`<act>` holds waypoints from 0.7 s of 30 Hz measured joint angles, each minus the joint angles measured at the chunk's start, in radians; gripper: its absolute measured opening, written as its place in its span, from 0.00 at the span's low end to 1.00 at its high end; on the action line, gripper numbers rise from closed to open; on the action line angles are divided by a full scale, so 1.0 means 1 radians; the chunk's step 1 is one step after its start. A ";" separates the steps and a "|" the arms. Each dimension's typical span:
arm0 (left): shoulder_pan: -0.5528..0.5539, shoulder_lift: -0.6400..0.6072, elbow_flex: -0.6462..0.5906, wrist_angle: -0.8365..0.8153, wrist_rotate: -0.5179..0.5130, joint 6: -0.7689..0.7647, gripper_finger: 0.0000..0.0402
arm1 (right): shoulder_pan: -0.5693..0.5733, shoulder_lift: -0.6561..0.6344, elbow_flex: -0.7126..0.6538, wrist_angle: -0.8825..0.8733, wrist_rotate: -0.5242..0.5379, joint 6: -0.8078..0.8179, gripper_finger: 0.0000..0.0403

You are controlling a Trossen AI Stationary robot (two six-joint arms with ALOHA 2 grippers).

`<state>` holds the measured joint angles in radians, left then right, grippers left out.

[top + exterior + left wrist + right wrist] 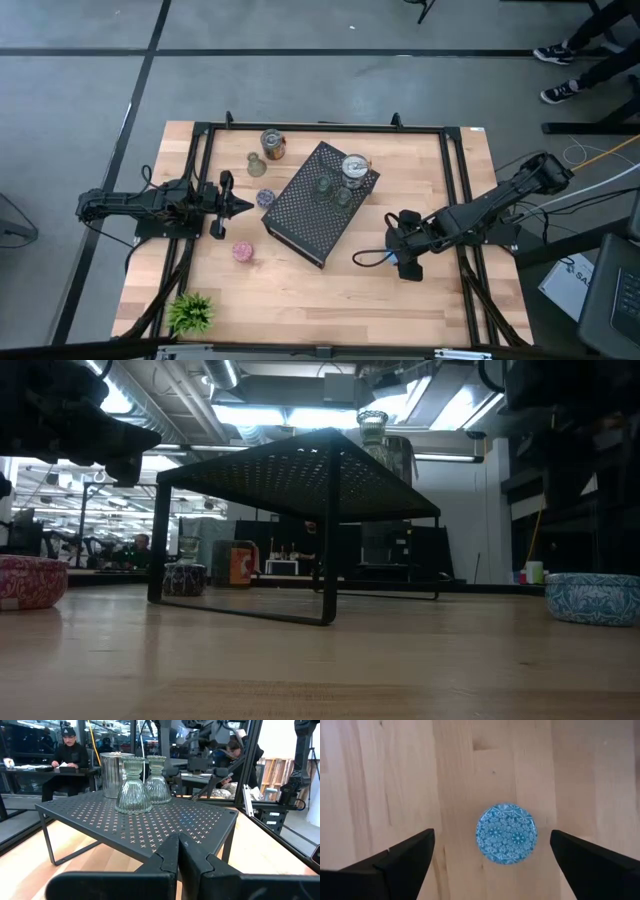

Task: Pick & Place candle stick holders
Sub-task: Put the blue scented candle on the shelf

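Observation:
A black perforated shelf point(318, 208) stands mid-table with a silver can-like holder point(354, 168) and two green glass holders point(323, 185) point(344, 196) on top. On the table to its left stand a silver-copper can point(272, 144), an olive-green holder point(256, 164), a purple round point(266, 198) and a pink round point(242, 251). A blue round holder point(506, 834) rests on the wood right of the shelf. My right gripper point(492, 842) hangs open above it, pointing down, one finger on either side and clear of it. My left gripper point(240, 206) is shut, level, pointing at the shelf.
A small green plant point(192, 312) stands at the near left corner. A black frame point(210, 130) runs round the table's edges. Bare wood lies near the front, between the pink round and my right arm. People sit beyond the table point(70, 750).

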<state>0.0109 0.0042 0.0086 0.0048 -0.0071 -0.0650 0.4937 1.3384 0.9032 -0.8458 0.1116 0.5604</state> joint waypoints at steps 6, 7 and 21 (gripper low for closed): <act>0.000 0.000 0.000 0.000 0.000 0.000 0.00 | 0.000 0.000 -0.064 0.061 0.019 -0.026 0.99; 0.000 0.000 0.000 0.000 0.000 0.000 0.00 | 0.000 0.000 -0.076 0.073 0.023 -0.037 0.99; 0.000 0.000 0.000 0.000 0.000 0.000 0.00 | -0.002 0.000 -0.220 0.260 0.035 -0.095 0.99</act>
<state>0.0109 0.0042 0.0087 0.0048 -0.0071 -0.0650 0.4915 1.3384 0.6837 -0.5854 0.1467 0.4658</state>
